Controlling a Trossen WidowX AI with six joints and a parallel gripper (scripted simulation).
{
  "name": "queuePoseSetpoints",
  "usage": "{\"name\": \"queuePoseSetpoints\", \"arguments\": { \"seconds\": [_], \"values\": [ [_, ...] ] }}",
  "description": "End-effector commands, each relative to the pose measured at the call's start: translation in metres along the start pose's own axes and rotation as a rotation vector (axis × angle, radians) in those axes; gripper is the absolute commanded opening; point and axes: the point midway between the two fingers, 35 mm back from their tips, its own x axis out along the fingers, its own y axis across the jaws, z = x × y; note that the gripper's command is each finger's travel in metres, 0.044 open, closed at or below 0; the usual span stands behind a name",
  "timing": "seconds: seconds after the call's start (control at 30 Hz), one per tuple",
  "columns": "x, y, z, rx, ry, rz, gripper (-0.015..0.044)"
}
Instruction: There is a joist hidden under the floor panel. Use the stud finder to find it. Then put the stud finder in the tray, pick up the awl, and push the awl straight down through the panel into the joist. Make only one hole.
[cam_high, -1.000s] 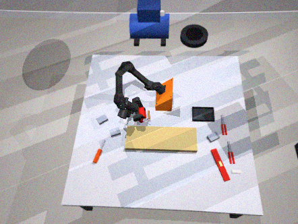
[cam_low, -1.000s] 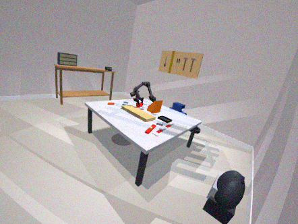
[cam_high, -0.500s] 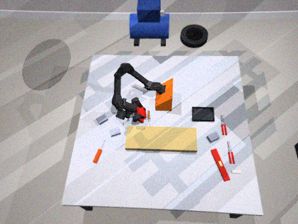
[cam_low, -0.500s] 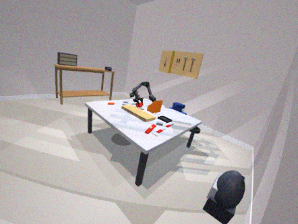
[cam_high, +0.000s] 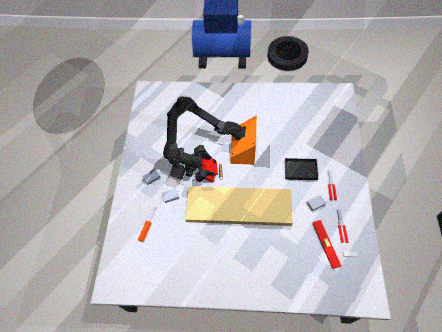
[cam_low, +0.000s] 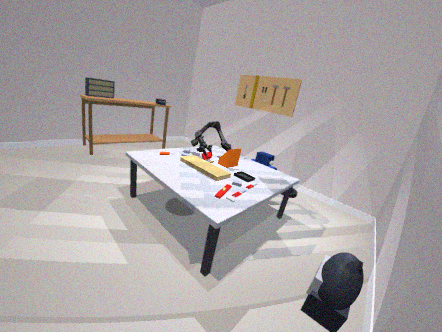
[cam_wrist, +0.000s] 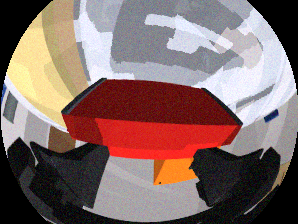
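Note:
The red stud finder (cam_high: 209, 170) (cam_low: 206, 156) (cam_wrist: 160, 132) is held in my gripper (cam_high: 204, 167) (cam_wrist: 153, 140), which is shut on it, with one black finger on each side. They are just behind the left end of the pale yellow floor panel (cam_high: 240, 206) (cam_low: 205, 167). The gap to the table cannot be judged. The black tray (cam_high: 301, 169) (cam_low: 244, 176) is behind and right of the panel. An orange-handled tool (cam_high: 145, 231) (cam_low: 164, 153) with a thin shaft, possibly the awl, lies left of the panel. The joist is hidden.
An orange wedge (cam_high: 243, 142) (cam_low: 231, 158) stands behind the panel, by the arm. A small brown stick (cam_high: 221, 171) is right of the stud finder. Grey blocks (cam_high: 170, 195) (cam_high: 151, 177) (cam_high: 316, 202), red-handled tools (cam_high: 332, 191) (cam_high: 343, 233) and a red level (cam_high: 327, 245) lie around the panel.

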Motion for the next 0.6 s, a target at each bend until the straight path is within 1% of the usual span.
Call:
{"name": "queuePoseSetpoints", "arguments": {
  "seconds": [0.0,0.57],
  "values": [
    [-0.0013,0.0008,-0.0006,-0.008,0.037,0.005,0.0],
    [-0.0011,0.0006,0.0022,-0.01,0.149,0.004,0.0]
  ]
}}
